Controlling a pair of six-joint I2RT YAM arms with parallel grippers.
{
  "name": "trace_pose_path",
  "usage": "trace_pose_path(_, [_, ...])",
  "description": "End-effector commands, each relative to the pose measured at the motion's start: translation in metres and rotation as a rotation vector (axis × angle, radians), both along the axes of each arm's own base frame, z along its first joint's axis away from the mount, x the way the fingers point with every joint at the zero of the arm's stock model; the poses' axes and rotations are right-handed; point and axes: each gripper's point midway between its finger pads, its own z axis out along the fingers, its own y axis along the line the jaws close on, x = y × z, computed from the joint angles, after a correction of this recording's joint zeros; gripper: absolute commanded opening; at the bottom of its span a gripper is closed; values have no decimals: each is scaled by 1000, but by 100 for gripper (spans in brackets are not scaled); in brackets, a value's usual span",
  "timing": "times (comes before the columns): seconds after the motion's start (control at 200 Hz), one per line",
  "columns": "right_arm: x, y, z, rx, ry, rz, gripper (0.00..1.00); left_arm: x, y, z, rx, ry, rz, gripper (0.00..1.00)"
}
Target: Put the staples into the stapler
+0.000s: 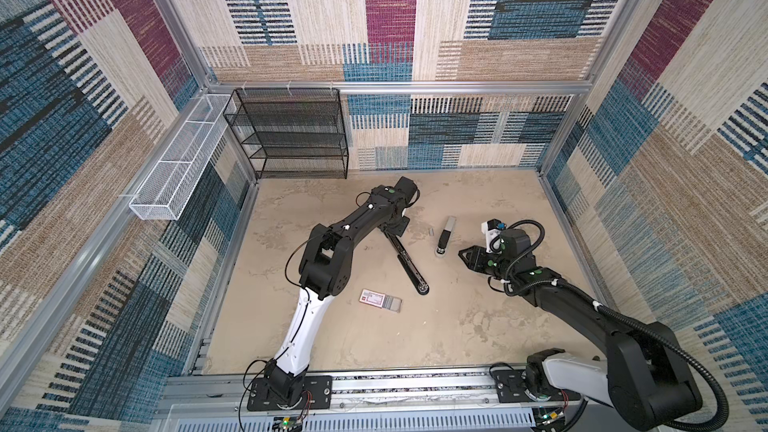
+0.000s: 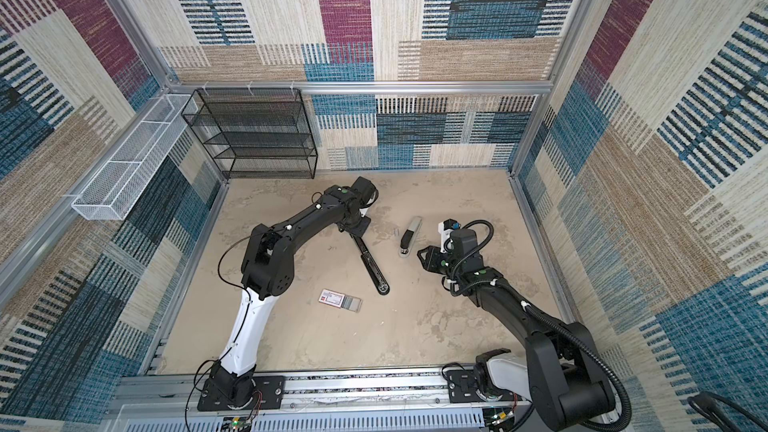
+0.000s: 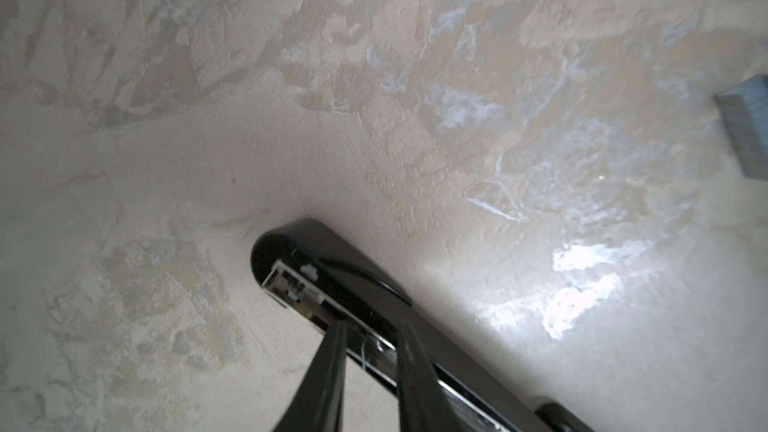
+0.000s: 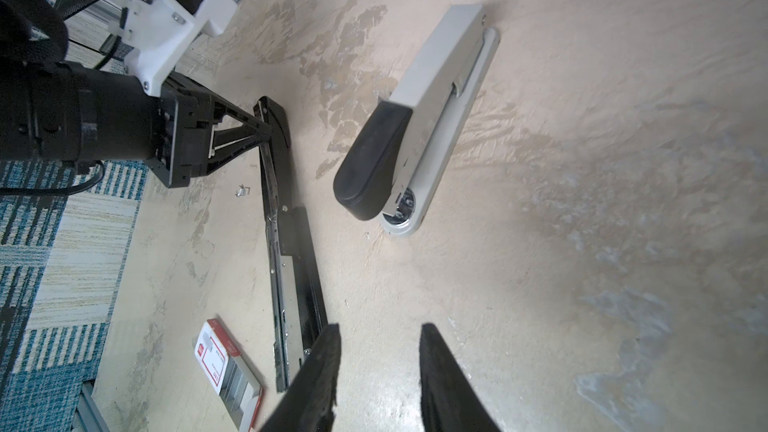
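Several staples (image 1: 392, 304), thin grey strips, sit in the slid-open white, red-marked box (image 1: 372, 297), front-centre on table (image 1: 457, 326) | my left gripper (image 3: 372, 326) slightly parted over unfolded black stapler (image 1: 409, 261) | grey stapler (image 1: 445, 234) closed | my right gripper (image 4: 380, 328) agape, empty, near it

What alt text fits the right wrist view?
A grey stapler with a black grip lies closed on a beige table, ahead of the open, empty right gripper. Beside it a black stapler lies opened out flat, the left gripper at one end; an open box of staples lies nearby.
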Motion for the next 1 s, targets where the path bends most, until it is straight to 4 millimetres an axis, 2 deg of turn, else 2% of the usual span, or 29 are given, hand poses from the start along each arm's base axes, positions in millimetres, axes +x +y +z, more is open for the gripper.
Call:
trace_pose_path(0.0, [1,1,1,4,-3,2,36,-2,7,-1,42,5,-13,25])
trace_pose_path(0.05, [1,1,1,5,-2,3,36,-3,7,-3,37,14,-18,19])
trace_pose_path(0.135, [3,1,3,4,-7,2,36,-6,7,-7,37,27,-18,17])
trace_pose_path(0.22, [3,1,4,1,-11,2,36,-9,9,-10,40,43,-9,7])
trace_pose_path(0.376, [3,1,3,-1,-8,1,36,-15,10,-12,37,61,-2,2])
trace_pose_path(0.481, [3,1,3,1,-8,5,36,-17,14,-9,46,60,0,12])
trace_pose_path(0.721, [3,2,1,6,-5,6,36,-19,12,5,21,45,-6,23])
trace_pose_path(0.861, [2,2,1,5,-5,5,36,-20,8,12,1,43,-22,26])
trace_pose_path(0.997, [2,2,0,7,-3,5,36,-26,7,9,-5,73,-43,28])
